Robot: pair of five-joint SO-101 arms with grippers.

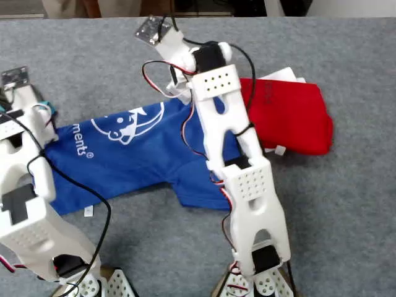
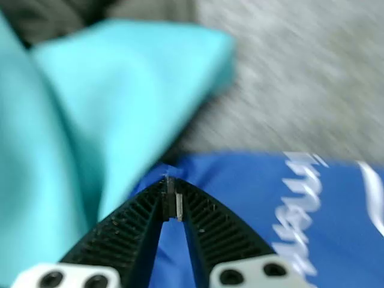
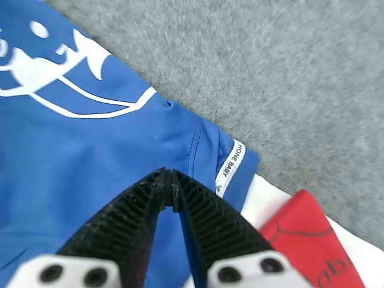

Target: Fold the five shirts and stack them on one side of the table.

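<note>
Spread flat mid-table, print up: blue shirt (image 1: 136, 154). Pinched at a hem corner by left gripper (image 2: 171, 201), jaws pressed together just beside teal shirt (image 2: 90, 90). Above blue shirt near a sleeve: right gripper (image 3: 168, 192), likewise closed, but empty. Beyond that sleeve: folded red shirt (image 1: 291, 117) atop white shirt (image 1: 281, 74), toward one side of table (image 1: 346, 204). For a clean fold: once both grippers hold cloth, lift level, keep the edge taut, carry across together, release only once edges align.
</note>
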